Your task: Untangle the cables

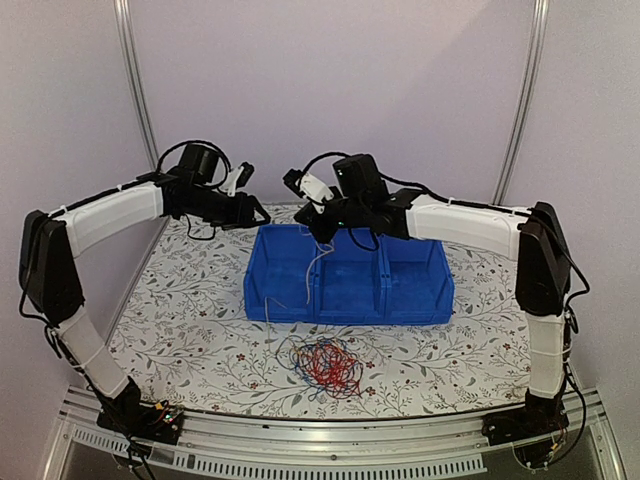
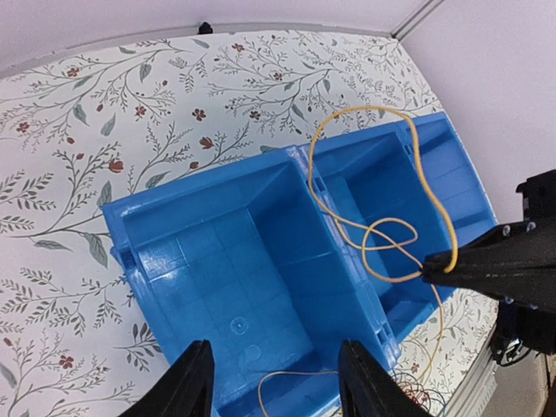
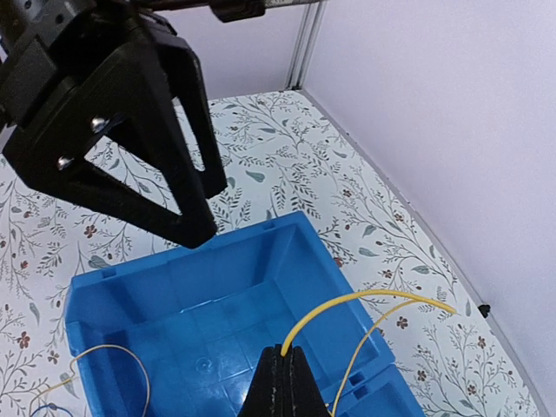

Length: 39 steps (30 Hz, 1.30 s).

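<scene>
A tangle of thin red, dark blue and yellow-tan cables (image 1: 322, 365) lies on the floral cloth in front of the blue three-compartment bin (image 1: 350, 312). My right gripper (image 1: 322, 233) is shut on a yellow cable (image 3: 347, 304) above the bin's left compartment (image 3: 287, 222). The cable (image 1: 310, 275) hangs from the gripper over the bin's front wall to the tangle. In the left wrist view it loops (image 2: 417, 156) from the right gripper's tip (image 2: 434, 261). My left gripper (image 2: 276, 382) is open and empty above the bin's left end (image 1: 258, 213).
The bin (image 2: 117, 217) has three compartments, empty apart from the cable passing through. The left gripper's fingers (image 3: 165, 200) hang close to the right gripper over the bin. Purple walls and metal frame posts (image 1: 135, 90) enclose the table.
</scene>
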{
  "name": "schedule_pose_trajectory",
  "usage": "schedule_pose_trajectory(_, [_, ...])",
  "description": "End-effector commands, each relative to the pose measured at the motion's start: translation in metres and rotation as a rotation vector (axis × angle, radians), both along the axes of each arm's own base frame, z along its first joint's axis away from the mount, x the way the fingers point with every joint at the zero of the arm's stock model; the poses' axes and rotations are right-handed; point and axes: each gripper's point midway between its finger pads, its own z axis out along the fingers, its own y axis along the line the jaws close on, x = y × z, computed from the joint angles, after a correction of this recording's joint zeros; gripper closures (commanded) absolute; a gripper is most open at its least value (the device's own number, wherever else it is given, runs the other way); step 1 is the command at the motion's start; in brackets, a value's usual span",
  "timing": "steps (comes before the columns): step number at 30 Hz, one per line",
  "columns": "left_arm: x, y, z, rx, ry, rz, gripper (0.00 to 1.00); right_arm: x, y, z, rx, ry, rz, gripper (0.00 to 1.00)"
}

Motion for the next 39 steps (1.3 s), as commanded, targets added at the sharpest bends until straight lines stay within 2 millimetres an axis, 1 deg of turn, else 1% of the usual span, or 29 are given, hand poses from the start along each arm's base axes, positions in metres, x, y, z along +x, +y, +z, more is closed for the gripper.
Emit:
schedule_pose_trajectory(1, [0.004,0.011,0.023,-0.039,-0.066,0.032,0.51,-0.031,0.020,-0.020,0.018,0.099,0.128,1.00])
schedule_pose_trajectory(4, [0.012,0.026,0.032,-0.038,-0.099,0.092,0.52,-0.050,0.028,-0.016,0.018,0.097,0.186,1.00])
schedule_pose_trajectory(6, [0.016,0.038,0.038,-0.051,-0.117,0.130,0.52,-0.064,0.034,-0.009,0.022,0.095,0.228,1.00])
schedule_pose_trajectory(8, [0.018,0.049,0.047,-0.072,-0.144,0.162,0.52,-0.073,0.037,-0.002,0.033,0.104,0.264,1.00])
schedule_pose_trajectory(9, [0.019,0.053,0.050,-0.081,-0.153,0.172,0.52,-0.074,0.037,0.002,0.039,0.107,0.266,1.00])
schedule_pose_trajectory(12, [0.021,0.061,0.055,-0.089,-0.164,0.189,0.52,-0.073,0.038,0.004,0.046,0.111,0.258,1.00])
schedule_pose_trajectory(15, [0.021,0.062,0.055,-0.090,-0.165,0.190,0.52,-0.067,0.038,0.001,0.037,0.097,0.237,1.00])
schedule_pose_trajectory(16, [0.021,0.062,0.054,-0.090,-0.163,0.189,0.52,-0.065,0.038,-0.003,0.030,0.094,0.224,0.99])
schedule_pose_trajectory(17, [0.022,0.061,0.053,-0.090,-0.160,0.188,0.52,-0.060,0.037,-0.006,0.021,0.087,0.198,0.95])
schedule_pose_trajectory(19, [0.022,0.061,0.052,-0.089,-0.156,0.188,0.52,-0.050,0.034,-0.017,0.001,0.093,0.150,0.93])
schedule_pose_trajectory(20, [0.022,0.062,0.052,-0.089,-0.157,0.189,0.52,-0.048,0.032,-0.019,-0.004,0.096,0.141,0.91])
schedule_pose_trajectory(21, [0.022,0.062,0.052,-0.087,-0.159,0.189,0.52,-0.047,0.031,-0.020,-0.006,0.097,0.132,0.85])
schedule_pose_trajectory(23, [0.022,0.062,0.053,-0.086,-0.162,0.190,0.52,-0.048,0.030,-0.017,-0.006,0.093,0.131,0.68])
schedule_pose_trajectory(25, [0.022,0.062,0.054,-0.086,-0.164,0.190,0.52,-0.052,0.029,-0.009,-0.005,0.085,0.150,0.54])
schedule_pose_trajectory(26, [0.022,0.062,0.054,-0.087,-0.165,0.190,0.52,-0.057,0.028,-0.002,-0.001,0.072,0.168,0.50])
schedule_pose_trajectory(27, [0.021,0.062,0.054,-0.087,-0.165,0.189,0.52,-0.062,0.028,0.002,-0.003,0.067,0.187,0.46])
schedule_pose_trajectory(29, [0.021,0.062,0.055,-0.089,-0.166,0.186,0.52,-0.069,0.025,0.014,-0.005,0.043,0.207,0.44])
schedule_pose_trajectory(31, [0.021,0.061,0.055,-0.089,-0.168,0.183,0.52,-0.072,0.020,0.015,-0.026,0.040,0.207,0.44])
schedule_pose_trajectory(34, [0.020,0.060,0.054,-0.086,-0.166,0.175,0.52,-0.076,0.009,0.009,-0.068,0.030,0.212,0.44])
schedule_pose_trajectory(36, [0.020,0.057,0.053,-0.079,-0.171,0.159,0.53,-0.077,-0.004,0.008,-0.091,0.016,0.208,0.44])
schedule_pose_trajectory(39, [0.011,0.042,0.051,-0.028,-0.184,0.097,0.54,-0.073,-0.028,-0.008,-0.140,0.019,0.181,0.49])
